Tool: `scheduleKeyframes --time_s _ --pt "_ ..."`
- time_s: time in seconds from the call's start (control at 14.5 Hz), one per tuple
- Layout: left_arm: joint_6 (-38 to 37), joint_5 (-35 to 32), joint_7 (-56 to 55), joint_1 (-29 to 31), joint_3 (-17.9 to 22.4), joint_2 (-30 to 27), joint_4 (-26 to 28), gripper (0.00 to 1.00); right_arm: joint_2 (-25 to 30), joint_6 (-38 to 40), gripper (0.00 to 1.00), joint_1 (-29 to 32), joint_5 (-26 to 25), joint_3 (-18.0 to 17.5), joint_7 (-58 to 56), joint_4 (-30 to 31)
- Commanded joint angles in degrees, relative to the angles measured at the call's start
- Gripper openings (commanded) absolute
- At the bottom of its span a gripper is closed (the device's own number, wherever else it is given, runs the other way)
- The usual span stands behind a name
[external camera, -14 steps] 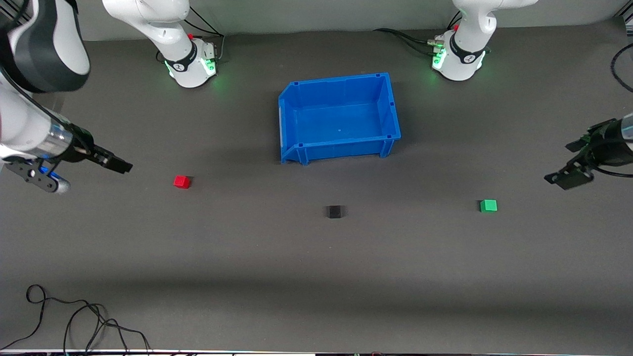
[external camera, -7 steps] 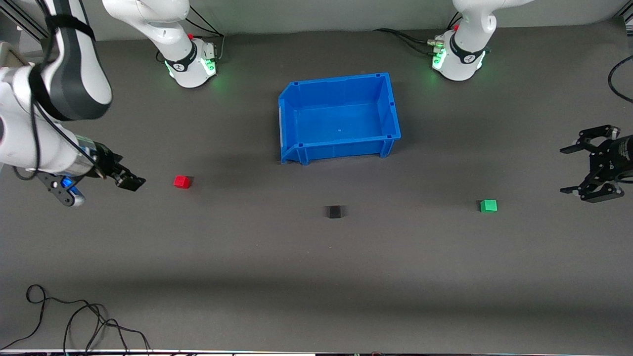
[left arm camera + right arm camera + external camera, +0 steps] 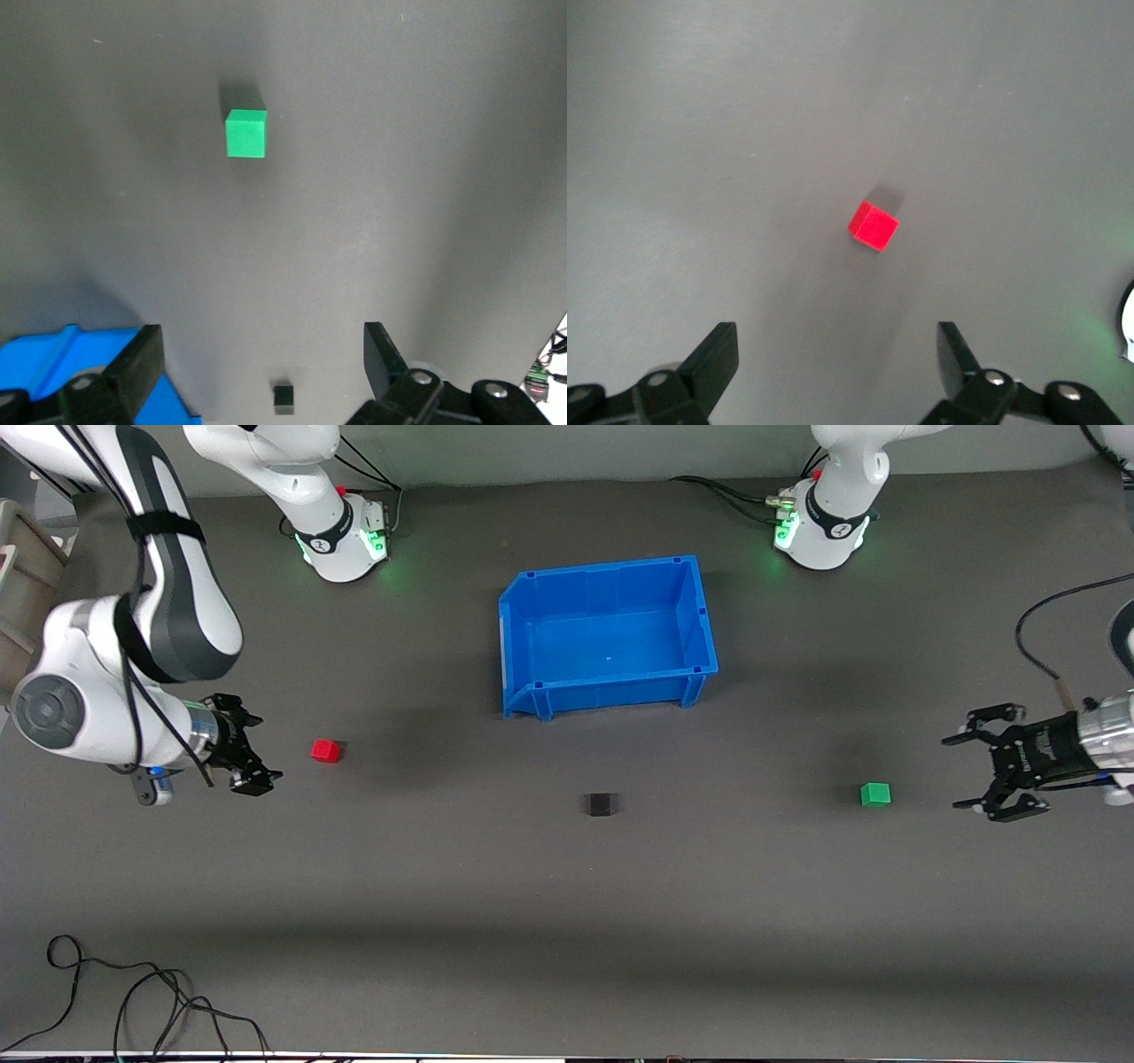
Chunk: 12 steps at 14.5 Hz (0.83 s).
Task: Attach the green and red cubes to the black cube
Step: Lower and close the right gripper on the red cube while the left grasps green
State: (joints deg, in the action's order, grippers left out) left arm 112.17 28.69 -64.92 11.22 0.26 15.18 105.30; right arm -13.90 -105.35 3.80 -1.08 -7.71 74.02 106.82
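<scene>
The red cube [image 3: 326,750], the black cube [image 3: 600,804] and the green cube [image 3: 874,794] lie apart on the dark table, the black one in the middle. My right gripper [image 3: 260,751] is open and empty, high above the table near the red cube at the right arm's end. In the right wrist view the red cube [image 3: 873,227] lies ahead of the open gripper [image 3: 837,363]. My left gripper [image 3: 957,772] is open and empty above the table near the green cube at the left arm's end. The left wrist view shows the green cube [image 3: 245,133], the black cube [image 3: 283,395] and the open gripper [image 3: 261,363].
An empty blue bin [image 3: 608,567] stands farther from the front camera than the black cube; its corner shows in the left wrist view [image 3: 44,354]. Loose black cables [image 3: 133,992] lie near the table's front edge at the right arm's end.
Both arms have swung inward and down toward the cubes. The right gripper has come closer to the red cube, the left gripper closer to the green cube. The cubes have not moved.
</scene>
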Motion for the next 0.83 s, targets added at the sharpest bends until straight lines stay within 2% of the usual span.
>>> scheduleKeyframes --time_s 0.0,0.14,0.28,0.42,0.48,0.76 --pt "5.4 3.4 5.6 1.3 -0.3 0.7 4.9 1.0 -2.3 -3.7 0.96 0.2 -3.0 0.2 7.2 3.4" --pt "9.3 3.9 7.0 1.4 -0.3 4.3 5.0 1.0 -4.5 -7.6 0.91 -1.1 -9.9 -0.5 17.9 5.8" --pt "13.7 6.4 10.3 1.3 -0.3 6.7 6.4 1.0 -5.8 -14.3 0.9 -2.0 -14.0 -0.7 27.8 9.4" --pt "18.1 11.2 16.1 1.3 -0.3 7.8 9.3 1.0 -6.4 -17.6 0.9 -1.7 -14.6 -0.7 28.9 11.9" --pt "19.2 13.5 19.2 1.3 -0.4 8.5 10.4 1.0 -6.5 -19.1 0.84 -1.4 -14.5 -0.7 29.3 13.6" --pt "23.0 18.2 25.8 1.2 -0.4 11.1 12.5 1.0 -7.2 -21.2 0.83 -1.5 -14.5 -1.2 34.6 16.7"
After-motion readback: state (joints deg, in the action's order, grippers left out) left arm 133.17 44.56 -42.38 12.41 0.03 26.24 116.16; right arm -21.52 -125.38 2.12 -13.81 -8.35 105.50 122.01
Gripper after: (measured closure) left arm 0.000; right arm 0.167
